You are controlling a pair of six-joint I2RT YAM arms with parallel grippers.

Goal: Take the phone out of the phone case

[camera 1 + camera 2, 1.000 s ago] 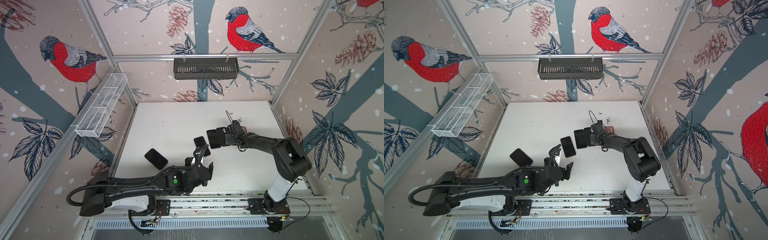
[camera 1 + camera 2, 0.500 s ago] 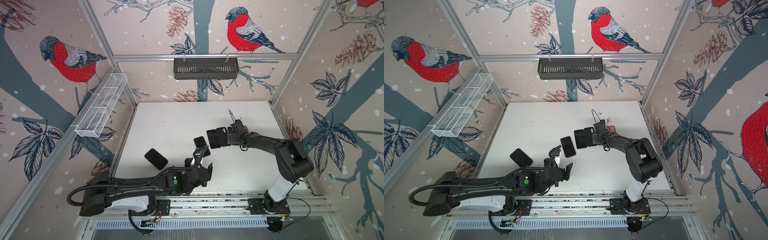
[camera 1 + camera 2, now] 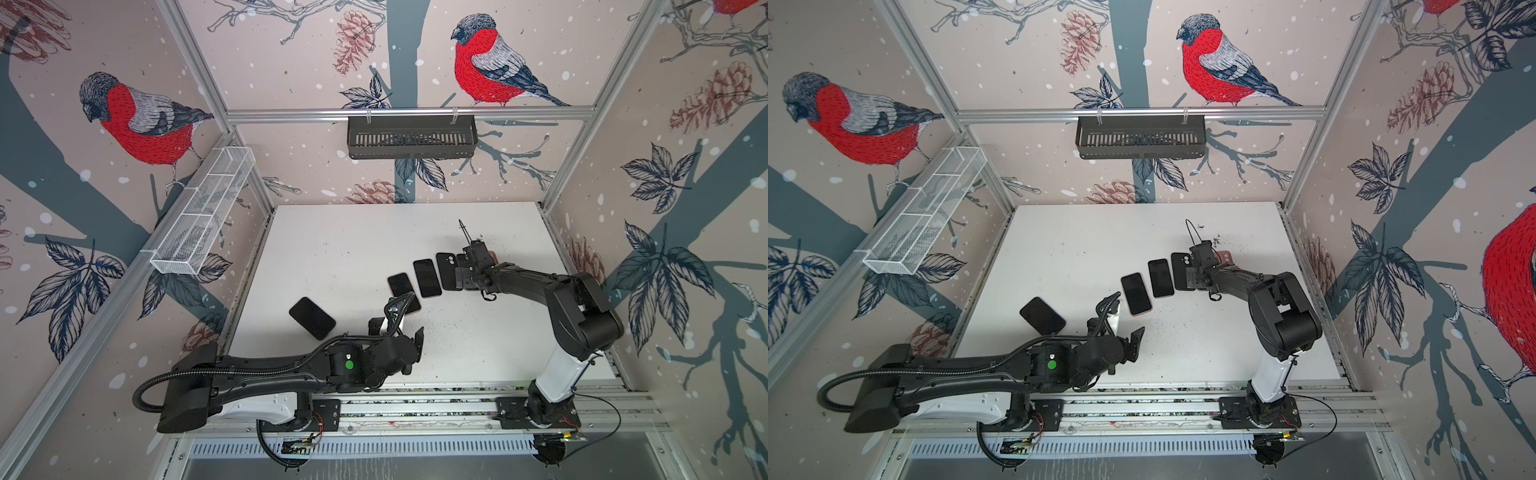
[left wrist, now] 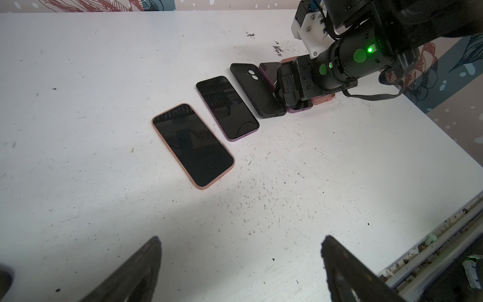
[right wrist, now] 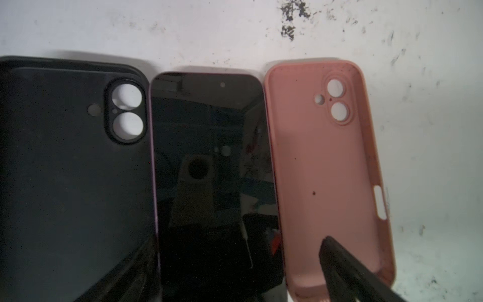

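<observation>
The phone in a pink phone case lies screen up near the table's middle, with nothing holding it. Beside it lie a bare purple phone and an empty black case. My right gripper hangs open low over a second purple phone, its jaws either side of that phone. An empty pink case lies just beyond. My left gripper is open over bare table, short of the cased phone.
A black phone lies alone at the table's left front. A white wire basket hangs on the left wall and a black basket on the back rail. Dark crumbs dot the table behind the right gripper.
My right gripper has shifted slightly towards the far right and its jaws have widened a little. The left arm and the phones have not moved.
</observation>
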